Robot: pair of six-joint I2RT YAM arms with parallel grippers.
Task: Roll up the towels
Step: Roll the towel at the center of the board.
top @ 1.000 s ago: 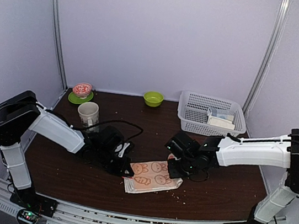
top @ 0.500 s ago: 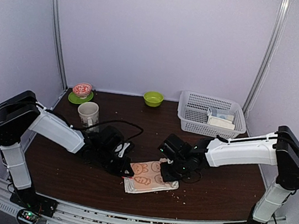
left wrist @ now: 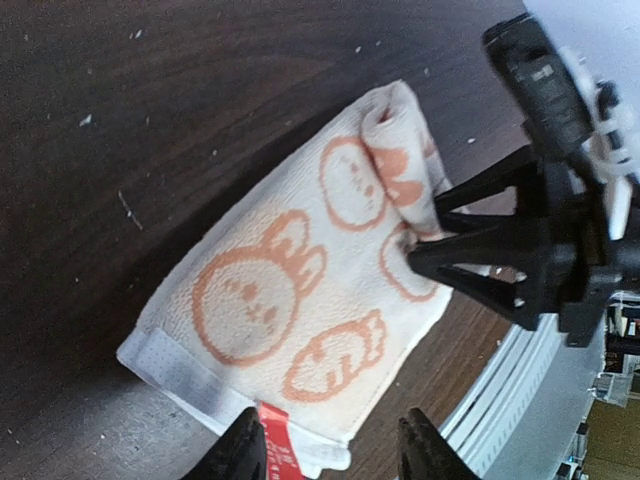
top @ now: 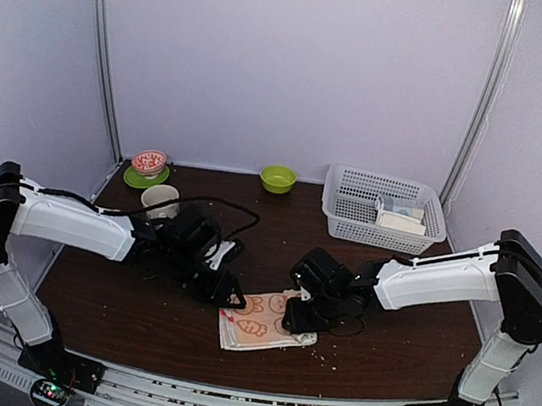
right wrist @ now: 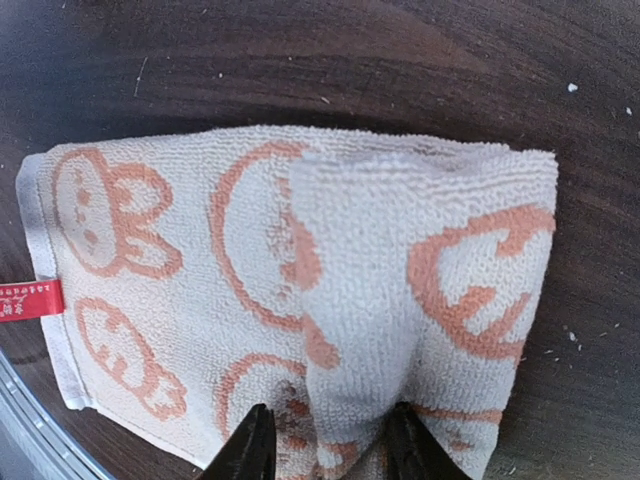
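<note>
Since a second ago, both claws have gone from closed to partly open, my right claw (right wrist: 330, 448) has travelled leftward across the rabbit towel (top: 256, 324), and that towel now covers less of the counter (top: 133, 320), its right end doubled over onto the rest. My left elbow has also drawn back toward the left wall. From overhead both claws are dark shapes and the jaw gap cannot be read. Each wrist view shows only the fingertips, cut off at the bottom edge. The right fingertips stand moderately apart over the doubled-over end, with cloth between them; whether they press on it I cannot tell. My left claw (left wrist: 330, 450) is likewise moderately open at the opposite, near-left edge of the towel, the red tag (left wrist: 274, 440) lying between its tips; contact with the cloth is not determinable. Neither claw is seen lifting anything. The towel lies flat on the counter near the front edge, between the two claws. My left forearm partly hides the mug (top: 159, 197).
</note>
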